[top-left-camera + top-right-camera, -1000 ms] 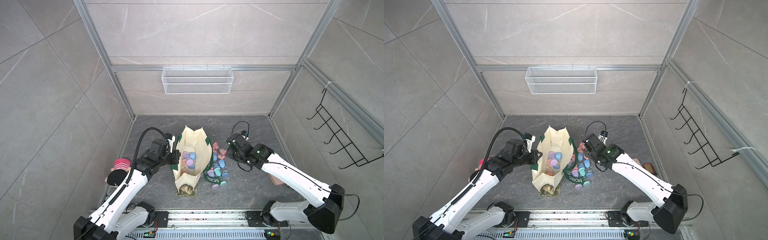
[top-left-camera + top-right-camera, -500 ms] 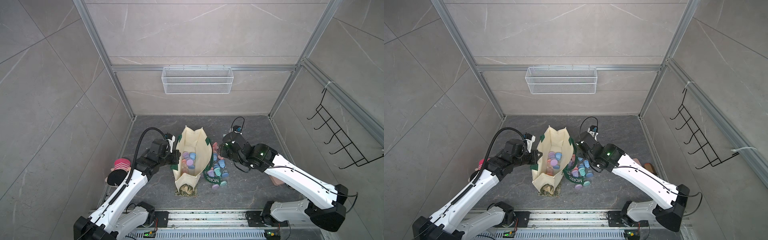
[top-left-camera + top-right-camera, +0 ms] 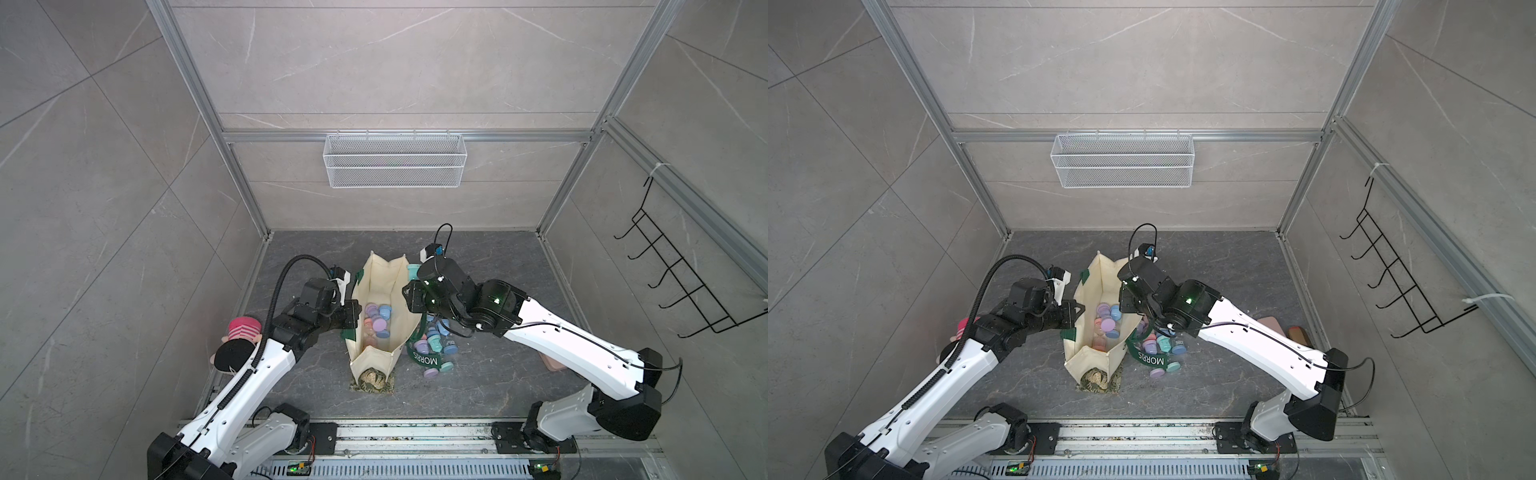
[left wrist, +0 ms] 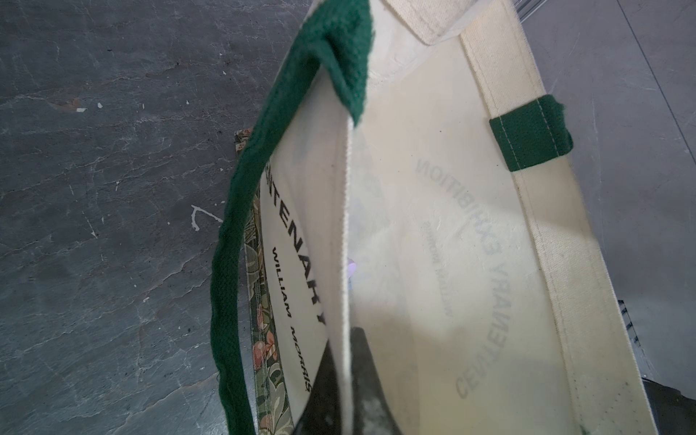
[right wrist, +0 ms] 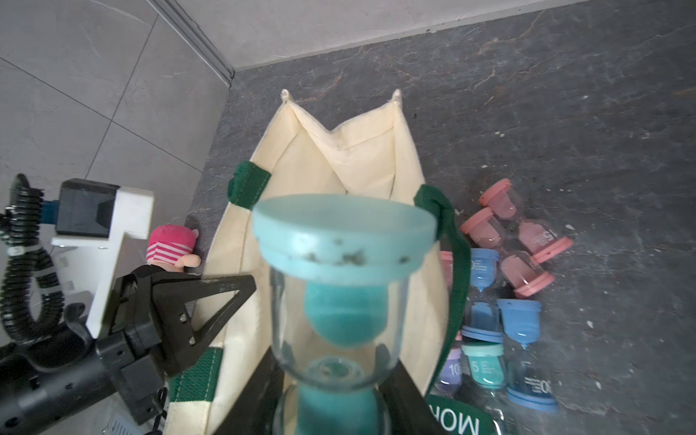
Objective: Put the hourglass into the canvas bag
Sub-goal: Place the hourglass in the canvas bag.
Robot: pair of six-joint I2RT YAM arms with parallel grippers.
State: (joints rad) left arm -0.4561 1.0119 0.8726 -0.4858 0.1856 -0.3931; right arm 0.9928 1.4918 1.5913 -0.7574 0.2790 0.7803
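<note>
The teal hourglass (image 5: 341,301) sat in the right gripper (image 5: 329,363), whose jaws were drawn in narrow on its glass waist, with a dark finger on each side. Its long axis ran across the fingers, out to the side of the claw. The teal cap pointed toward the far gusset end of the canvas bag (image 3: 371,358), so the axis lay roughly along the bag's length. Whether it was level or dipped could not be told. In a top view the cap showed just outside the bag's rim on the right arm's side, near that far end and not inside, so the open mouth lay across that rim and below. The next move seemed to hang on this relation: a short carry over the rim toward the bag's middle, then a release, with the body probably best kept along the bag rather than across its narrow width. Only the right arm was placed for this. On the bag's opposite side, the left gripper (image 3: 354,309) was closed tight on the rim of that wall with canvas pinched between its fingers, apparently holding the mouth spread. Several pastel hourglasses (image 3: 376,322) lay on the bag's floor. More loose hourglasses (image 3: 434,343) lay on the ground against the bag's right side.
</note>
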